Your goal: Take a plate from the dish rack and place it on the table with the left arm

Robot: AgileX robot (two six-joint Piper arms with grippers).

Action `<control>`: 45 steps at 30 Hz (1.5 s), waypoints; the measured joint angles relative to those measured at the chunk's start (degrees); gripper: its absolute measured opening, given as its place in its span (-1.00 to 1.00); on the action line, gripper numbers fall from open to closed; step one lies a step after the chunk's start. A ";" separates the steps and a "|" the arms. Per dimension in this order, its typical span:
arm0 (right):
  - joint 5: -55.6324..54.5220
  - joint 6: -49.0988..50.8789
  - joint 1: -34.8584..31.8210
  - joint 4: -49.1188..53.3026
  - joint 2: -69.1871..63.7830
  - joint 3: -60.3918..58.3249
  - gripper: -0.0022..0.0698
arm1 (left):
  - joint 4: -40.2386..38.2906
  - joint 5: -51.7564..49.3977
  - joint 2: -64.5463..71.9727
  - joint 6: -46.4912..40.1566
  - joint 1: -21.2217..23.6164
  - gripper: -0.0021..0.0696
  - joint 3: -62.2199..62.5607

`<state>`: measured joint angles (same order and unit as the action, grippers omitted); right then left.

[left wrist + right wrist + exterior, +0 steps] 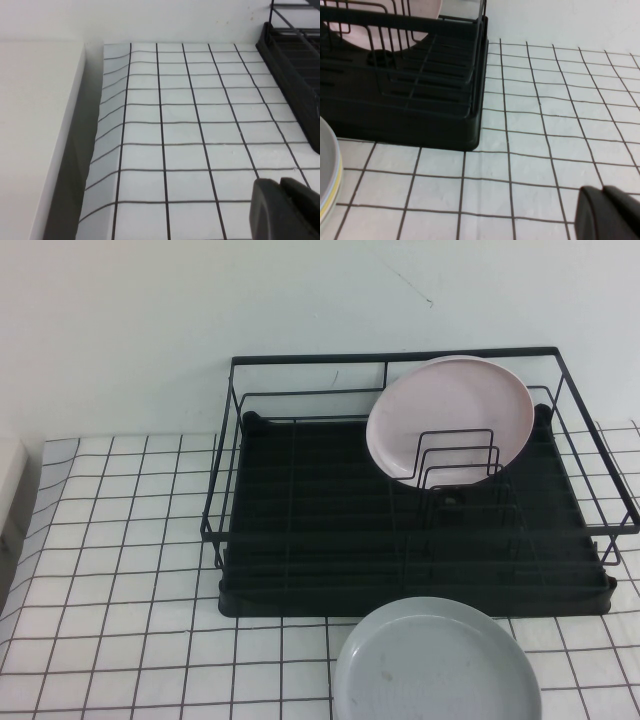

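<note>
The pale pink plate (450, 415) stands on edge in the wire slots at the back right of the black dish rack (300, 530); part of it shows in the right wrist view (422, 20). Neither arm shows in the high view. My left gripper (281, 184) is shut and empty, low over the tiled table (190, 135) to the left of the rack (295, 65). My right gripper (603, 191) is shut and empty, low over the table to the right of the rack (410, 85).
A pale grey-blue plate (437, 665) lies on top of a stack of plates on the table in front of the rack; its rim shows in the right wrist view (329, 170). A white ledge (35, 125) borders the table's left edge. A wall stands behind the rack.
</note>
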<state>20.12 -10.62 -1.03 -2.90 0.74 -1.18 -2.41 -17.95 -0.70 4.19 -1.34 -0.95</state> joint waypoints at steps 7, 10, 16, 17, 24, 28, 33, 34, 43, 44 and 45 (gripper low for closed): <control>0.00 0.00 0.00 0.00 0.00 0.00 -0.95 | 0.09 10.86 0.00 0.32 0.00 -0.95 -0.35; 0.00 0.00 0.00 0.00 0.00 0.00 -0.95 | -0.01 18.96 0.00 0.45 0.00 -0.95 -0.35; 0.00 0.00 0.00 0.00 0.00 0.00 -0.95 | -0.01 40.70 0.00 0.57 0.00 -0.95 -0.35; 0.00 0.00 0.00 0.00 0.00 0.00 -0.95 | -0.01 44.17 0.00 0.57 0.00 -0.95 -0.35; 0.00 0.00 0.00 0.00 0.00 0.00 -0.95 | -0.01 60.14 -0.10 5.57 0.00 -0.95 -0.35; 0.00 0.00 0.00 0.00 0.00 0.00 -0.95 | 5.26 48.90 -0.22 8.97 0.00 -0.95 2.14; 0.00 0.00 0.00 0.00 0.00 0.00 -0.95 | 23.51 16.85 2.15 25.96 0.00 -0.95 16.77; 0.00 0.00 0.00 0.00 0.00 0.00 -0.95 | 24.84 12.29 3.90 28.02 0.00 -0.95 19.61; 0.00 0.00 0.00 0.00 0.00 0.00 -0.95 | 5.81 -9.04 26.28 10.43 0.00 -0.95 36.47; 0.00 0.00 0.00 0.00 0.00 0.00 -0.95 | 1.24 -11.39 29.29 5.30 0.00 -0.95 37.96; 0.00 0.00 0.00 0.00 0.00 0.00 -0.95 | -2.70 -13.13 31.66 -0.24 0.00 -0.95 39.06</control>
<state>20.12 -10.62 -1.03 -2.90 0.74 -1.18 -5.11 -31.08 30.97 3.95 -1.34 38.10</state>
